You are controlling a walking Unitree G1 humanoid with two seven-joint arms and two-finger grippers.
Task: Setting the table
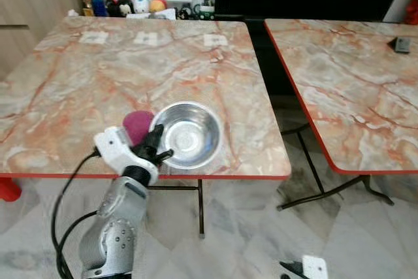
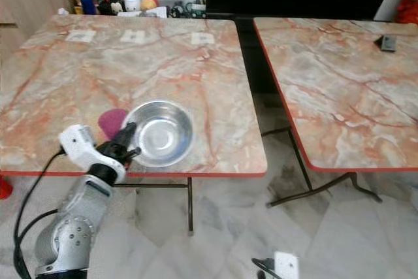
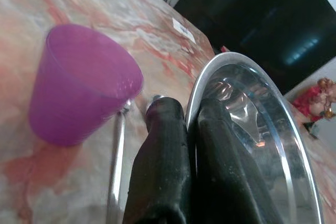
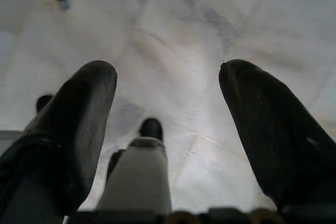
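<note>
We log the left arm (image 1: 111,233) as silver with round fasteners, white wrist housing, black cable trailing at 8 o'clock; left claw (image 1: 159,146) fingers black, rubbery.

The tables (image 1: 98,89) were marbled in cream and rust-orange veins with red edging. The bowl (image 1: 189,135) was shiny silver steel, and the cup (image 3: 79,85) translucent magenta-purple. The left gripper (image 1: 159,146) had black fingers on a white and silver arm. The floor (image 1: 248,227) was grey-white marble.
</note>
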